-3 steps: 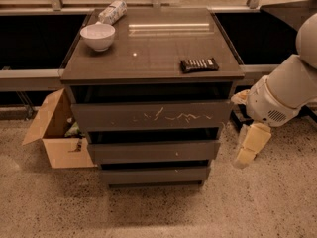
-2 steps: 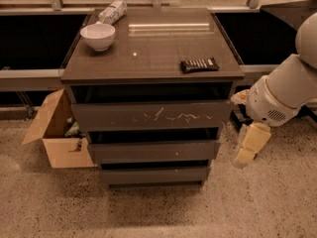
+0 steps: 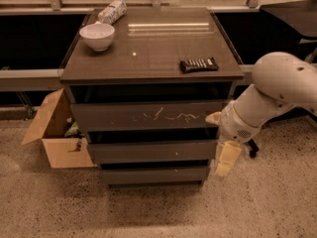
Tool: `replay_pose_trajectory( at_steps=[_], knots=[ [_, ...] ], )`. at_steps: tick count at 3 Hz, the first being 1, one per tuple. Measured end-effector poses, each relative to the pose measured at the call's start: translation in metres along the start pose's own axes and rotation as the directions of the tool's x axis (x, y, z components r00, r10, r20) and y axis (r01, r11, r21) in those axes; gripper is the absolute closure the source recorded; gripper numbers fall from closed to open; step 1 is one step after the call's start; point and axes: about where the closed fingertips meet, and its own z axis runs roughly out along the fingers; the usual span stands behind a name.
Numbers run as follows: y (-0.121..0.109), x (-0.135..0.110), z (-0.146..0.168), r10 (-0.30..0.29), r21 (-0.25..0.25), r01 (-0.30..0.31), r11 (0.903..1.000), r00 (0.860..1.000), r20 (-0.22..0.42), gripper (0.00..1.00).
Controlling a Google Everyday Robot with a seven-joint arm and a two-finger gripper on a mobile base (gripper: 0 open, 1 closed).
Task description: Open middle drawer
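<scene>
One view only: camera high in front of the cabinet (image 3: pixel 158 53), tilted down onto its top and drawer fronts. Middle range; cabinet centred, floor (image 3: pixel 148 212) below. Arm (image 3: pixel 277 88) enters from the right edge, gripper (image 3: pixel 224 168) low, just beside the middle drawer (image 3: pixel 153 151).

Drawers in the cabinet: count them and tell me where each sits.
3, stacked. The top drawer, scratched white, sits under the tabletop; the middle drawer below it; the bottom drawer lowest. None seems hidden. The gripper hangs just right of the middle drawer.
</scene>
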Motion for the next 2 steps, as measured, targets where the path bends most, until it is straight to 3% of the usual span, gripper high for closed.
replay_pose_trajectory(
  at_steps=[2],
  knots=[
    [-0.012,0.006,0.097,-0.021,-0.101,0.024,0.9946,0.999,0.035,0.0]
  ],
)
